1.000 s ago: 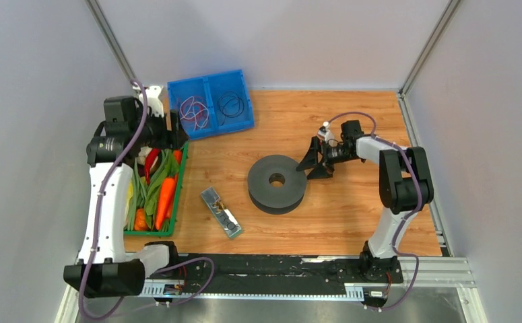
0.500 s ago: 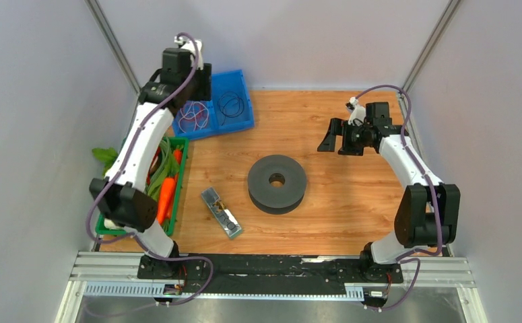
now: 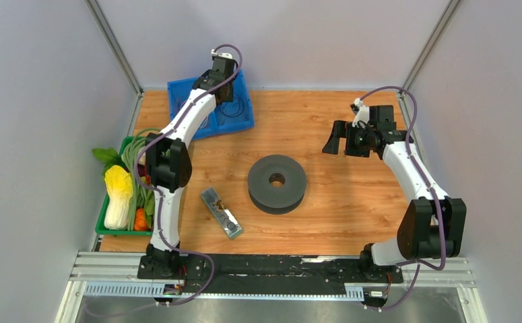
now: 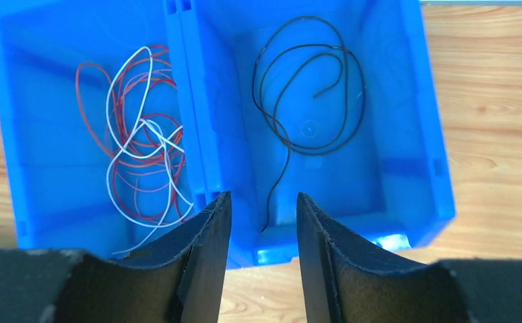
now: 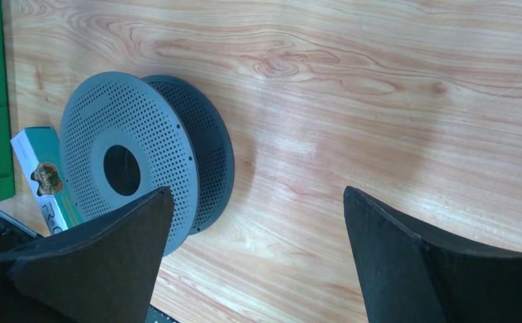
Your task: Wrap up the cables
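I see one tabletop (image 3: 352,202) carrying one grey spool (image 3: 277,183) at centre frame, one blue two-compartment bin (image 4: 416,134) at upper left, and one small box (image 3: 221,212) lower left of the spool. One black cable (image 4: 310,91) lies loosely coiled in the bin's right compartment, and a red-and-white tangle (image 4: 143,141) fills the left. My left tool (image 4: 263,198) hovers over the bin, narrowly parted, gripping nothing. My right tool (image 5: 258,192) gapes wide over bare wood. Since half a second ago, the left tool swung rightward; the right barely shifted.
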Robot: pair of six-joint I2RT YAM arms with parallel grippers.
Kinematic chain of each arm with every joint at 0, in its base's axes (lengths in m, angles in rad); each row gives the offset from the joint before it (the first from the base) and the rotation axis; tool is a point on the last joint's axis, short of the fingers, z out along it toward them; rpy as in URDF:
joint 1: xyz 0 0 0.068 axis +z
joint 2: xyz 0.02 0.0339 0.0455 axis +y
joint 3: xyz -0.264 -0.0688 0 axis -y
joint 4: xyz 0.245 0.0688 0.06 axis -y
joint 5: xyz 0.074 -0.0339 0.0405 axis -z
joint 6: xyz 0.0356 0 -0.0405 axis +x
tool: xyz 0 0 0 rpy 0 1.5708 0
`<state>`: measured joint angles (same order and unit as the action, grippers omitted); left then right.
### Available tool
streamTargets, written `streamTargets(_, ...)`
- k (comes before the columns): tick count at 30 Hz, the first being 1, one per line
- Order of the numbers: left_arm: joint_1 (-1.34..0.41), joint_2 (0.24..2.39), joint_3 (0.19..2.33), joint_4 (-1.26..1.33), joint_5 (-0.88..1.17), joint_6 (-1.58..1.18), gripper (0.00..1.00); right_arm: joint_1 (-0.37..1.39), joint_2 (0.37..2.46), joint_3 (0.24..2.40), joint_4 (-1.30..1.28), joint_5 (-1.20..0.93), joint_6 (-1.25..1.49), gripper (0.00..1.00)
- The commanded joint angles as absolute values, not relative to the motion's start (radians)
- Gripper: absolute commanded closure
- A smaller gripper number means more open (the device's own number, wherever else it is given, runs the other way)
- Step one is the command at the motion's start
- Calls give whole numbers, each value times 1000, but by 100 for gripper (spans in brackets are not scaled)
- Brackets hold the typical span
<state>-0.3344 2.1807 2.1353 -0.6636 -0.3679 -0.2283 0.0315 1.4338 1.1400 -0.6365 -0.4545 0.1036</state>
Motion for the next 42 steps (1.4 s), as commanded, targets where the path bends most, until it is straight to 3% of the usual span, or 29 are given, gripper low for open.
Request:
streamTargets(1, -333, 2235, 2197, -580, -439, -271, 51, 35, 1402, 1140, -598, -437, 95, 0)
streamTargets(13, -327, 2430, 2319, -572, -402, -365, 53, 35, 1417, 1124, -592, -433, 91, 0)
streamTargets(33, -227, 2539, 2329, -658, -195, -647, 51, 37, 1456, 1166, -626, -417, 103, 0)
streamTargets(38, -206, 2534, 2313, -718, -219, -690, 62, 35, 1471, 1173, -634, -408, 103, 0)
streamTargets(42, -193, 2539, 2313, -719, -187, -692, 65, 35, 1493, 1189, -640, -406, 103, 0)
